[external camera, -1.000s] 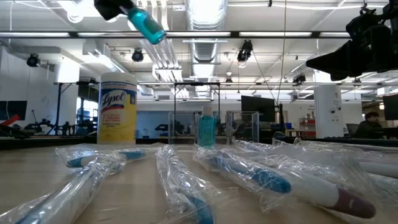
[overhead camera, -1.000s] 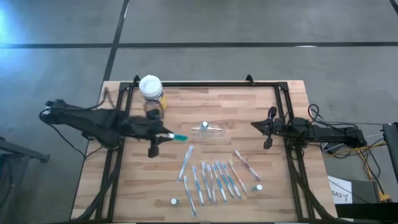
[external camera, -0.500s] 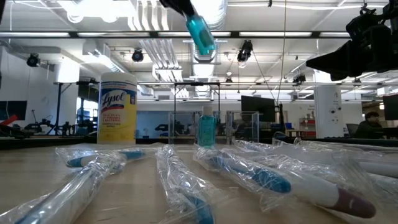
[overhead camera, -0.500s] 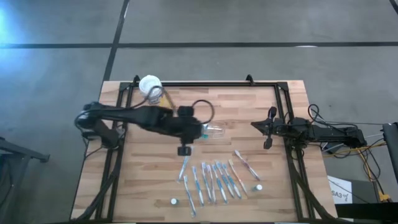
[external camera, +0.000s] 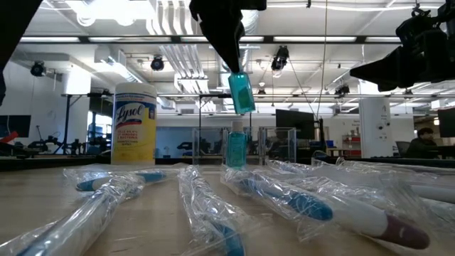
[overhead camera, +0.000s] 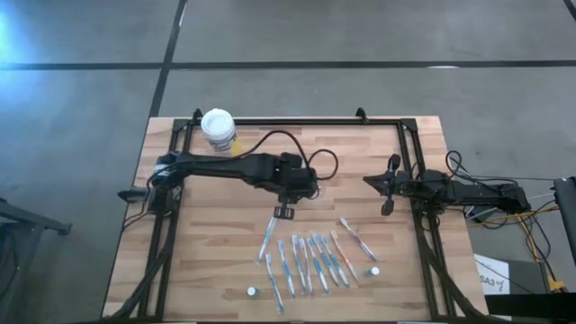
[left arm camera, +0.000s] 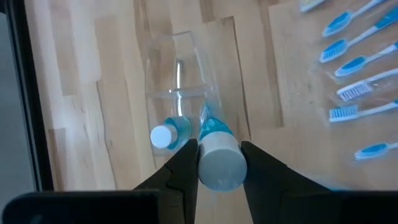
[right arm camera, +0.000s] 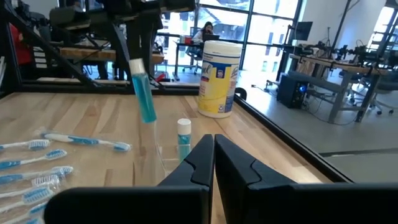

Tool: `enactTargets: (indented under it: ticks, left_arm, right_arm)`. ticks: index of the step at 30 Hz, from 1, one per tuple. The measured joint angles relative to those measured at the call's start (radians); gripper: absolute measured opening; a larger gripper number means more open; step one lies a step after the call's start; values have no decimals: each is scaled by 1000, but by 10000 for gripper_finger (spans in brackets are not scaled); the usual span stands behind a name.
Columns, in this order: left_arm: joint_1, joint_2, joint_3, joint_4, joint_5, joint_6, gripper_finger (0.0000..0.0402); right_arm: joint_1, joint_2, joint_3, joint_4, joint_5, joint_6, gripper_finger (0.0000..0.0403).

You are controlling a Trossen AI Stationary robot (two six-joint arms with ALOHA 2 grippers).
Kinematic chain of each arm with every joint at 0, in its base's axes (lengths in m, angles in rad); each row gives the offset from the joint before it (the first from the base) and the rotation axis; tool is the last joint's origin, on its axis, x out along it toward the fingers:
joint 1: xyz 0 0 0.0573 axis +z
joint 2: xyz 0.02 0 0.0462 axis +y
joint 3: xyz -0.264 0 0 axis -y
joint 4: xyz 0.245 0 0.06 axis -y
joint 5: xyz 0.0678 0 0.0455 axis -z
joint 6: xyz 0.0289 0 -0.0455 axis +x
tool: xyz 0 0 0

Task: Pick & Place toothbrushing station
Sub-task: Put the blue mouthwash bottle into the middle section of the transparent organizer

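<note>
The left gripper [left arm camera: 214, 163] has its two fingers [left arm camera: 180, 168] closed on a small blue tube with a white cap [left arm camera: 217, 158], which hangs with the cap up just above the clear plastic holder [left arm camera: 186, 93] in the middle of the wooden table [overhead camera: 396, 270]; in this holder a second small blue tube [external camera: 235, 146] already stands upright. The wrapped toothbrushes [overhead camera: 310, 261] lie in a row on the table nearer the front edge, with two tiny white-capped pieces [overhead camera: 373, 270] beside them. The right gripper [right arm camera: 213, 163] waits at the right side of the table with its fingers pressed together and holding nothing, and the yellow canister [overhead camera: 219, 130] stands at the far left corner.
</note>
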Motion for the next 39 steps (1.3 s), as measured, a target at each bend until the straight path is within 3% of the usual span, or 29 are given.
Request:
enactTargets:
  ticks: [39]
  left_arm:
    - [72,55,-57,21,11,94,99]
  right_arm:
    - [0,0,0,0,2,3,8]
